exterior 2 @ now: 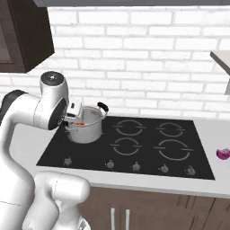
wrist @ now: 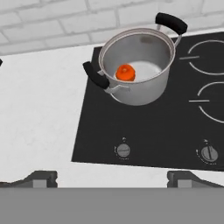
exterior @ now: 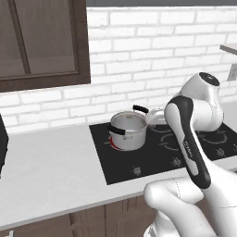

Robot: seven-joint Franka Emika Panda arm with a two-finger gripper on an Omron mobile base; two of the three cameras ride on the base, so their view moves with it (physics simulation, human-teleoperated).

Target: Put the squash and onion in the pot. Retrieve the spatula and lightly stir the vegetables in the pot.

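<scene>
Orange squash (wrist: 125,72) inside pot (wrist: 142,89); claw (wrist: 111,178) open

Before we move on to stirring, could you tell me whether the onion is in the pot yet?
Not yet. The onion lies on the counter right of the cooktop; the pot holds one orange piece.

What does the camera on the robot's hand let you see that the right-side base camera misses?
The hand view looks down into the pot, where a small orange piece lies on the bottom, with the open gripper at the lower edge. The right base view alone takes in the onion lying on the counter right of the cooktop. Both show the pot on the cooktop's left burner.
</scene>
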